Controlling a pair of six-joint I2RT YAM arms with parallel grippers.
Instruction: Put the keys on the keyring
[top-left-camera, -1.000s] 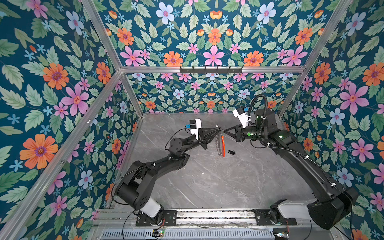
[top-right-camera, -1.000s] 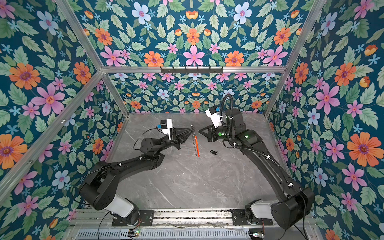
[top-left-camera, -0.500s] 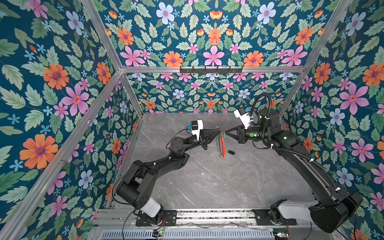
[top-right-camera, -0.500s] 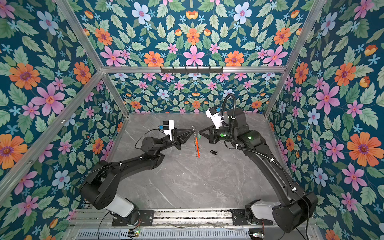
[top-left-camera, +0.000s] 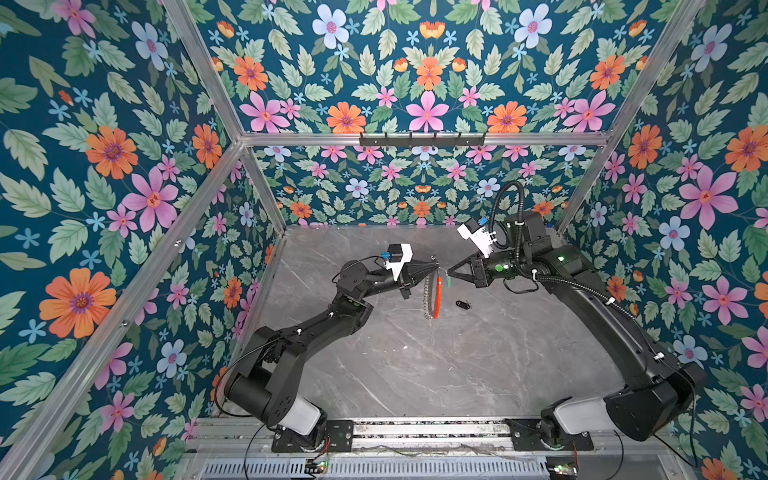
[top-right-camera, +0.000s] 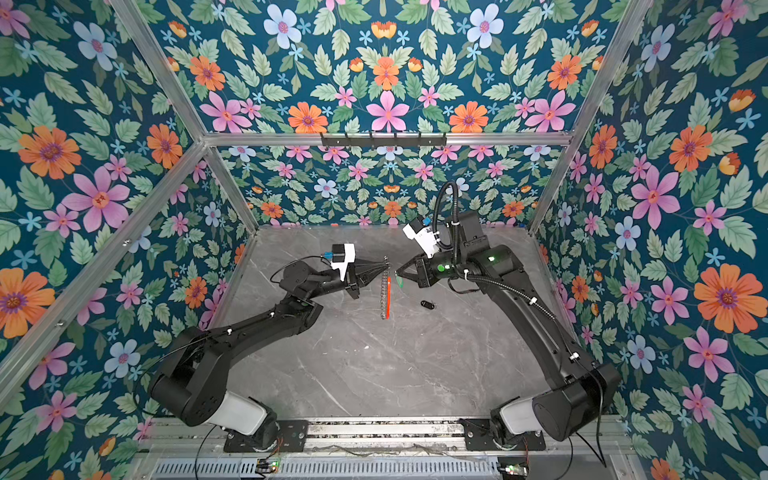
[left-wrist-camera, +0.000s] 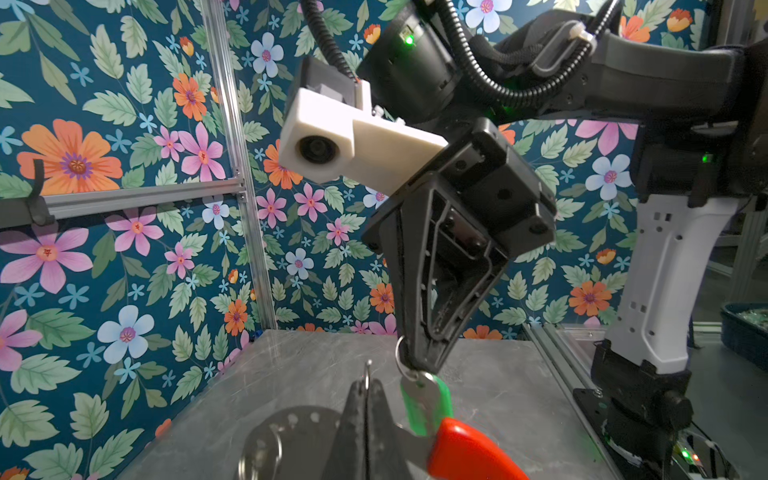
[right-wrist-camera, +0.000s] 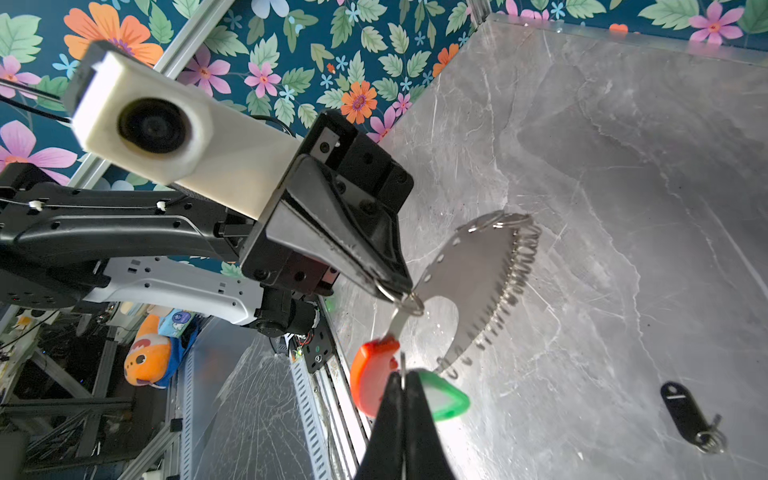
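Marbled grey tabletop (top-left-camera: 415, 374), flat metal keyring (right-wrist-camera: 473, 270), black oval fob (right-wrist-camera: 681, 409)

To me the flat grey metal keyring hoop (right-wrist-camera: 478, 270) reads as satin-bright metal, its red-orange arc glossy plastic. Just beside the hoop, the green tagged key (right-wrist-camera: 451, 401) looks glossy plastic; near the hoop, the black oval fob key (right-wrist-camera: 681, 409) matt; the grey marble-look tabletop (right-wrist-camera: 623, 166) under the hoop smooth, softly sheened

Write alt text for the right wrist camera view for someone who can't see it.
The left tool pinches a split ring on the keyring, holding it up over the grey table. The right tool grips the green-tagged key beside its red-orange section; the black-fob key lies on the table.
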